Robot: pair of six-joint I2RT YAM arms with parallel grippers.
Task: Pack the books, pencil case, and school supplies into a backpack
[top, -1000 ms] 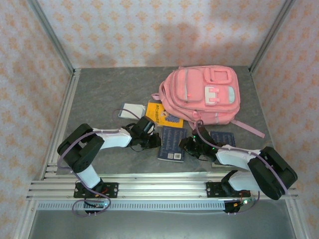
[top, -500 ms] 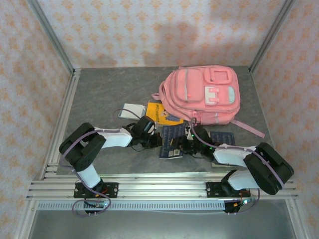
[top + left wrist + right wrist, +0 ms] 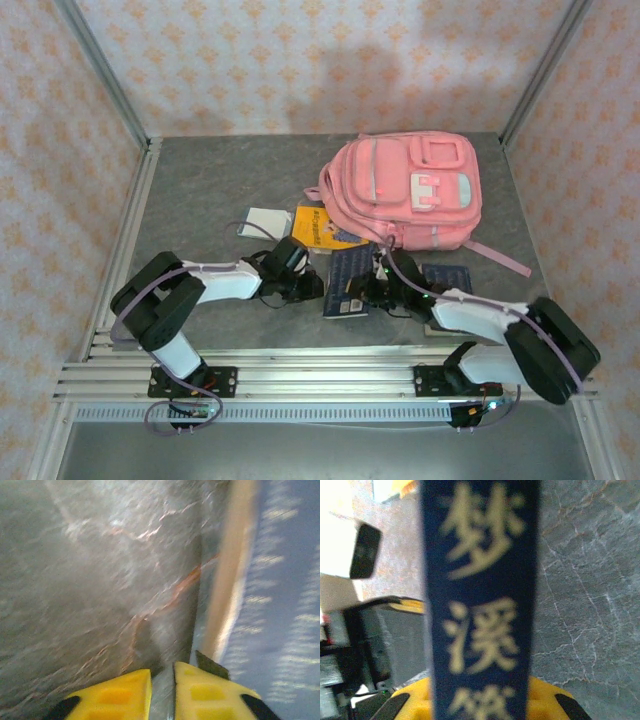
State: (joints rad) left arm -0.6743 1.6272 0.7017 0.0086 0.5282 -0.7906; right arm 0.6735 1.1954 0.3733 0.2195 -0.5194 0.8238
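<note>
Compared with a second ago, the right gripper (image 3: 368, 292) has closed on the right edge of the middle navy book (image 3: 348, 280) and risen a little. That book is no longer lying flat and is now sitting tilted, with its right edge raised. The left gripper (image 3: 308, 288) is staying low at the book's left edge.

In the right wrist view, the right gripper (image 3: 480, 702) is clamping the navy book (image 3: 480, 580). The cover, with large yellow characters, is rising up out of the gap between the yellow fingers (image 3: 547, 697).

In the left wrist view, the left gripper (image 3: 172, 690) is holding its yellow fingertips (image 3: 117, 695) almost together, with only a sliver of gap and nothing visible between them. It is hovering right at the grey table (image 3: 90, 580), and the book's pale page edge and navy cover (image 3: 285, 605) are running just beside its right finger.

The yellow book (image 3: 318, 228) is lying on the table (image 3: 210, 190) with its far right corner tucked against the pink backpack (image 3: 405, 190), which is resting at the far right. A second navy book (image 3: 450, 277) is lying to the right, partly under the right arm.
</note>
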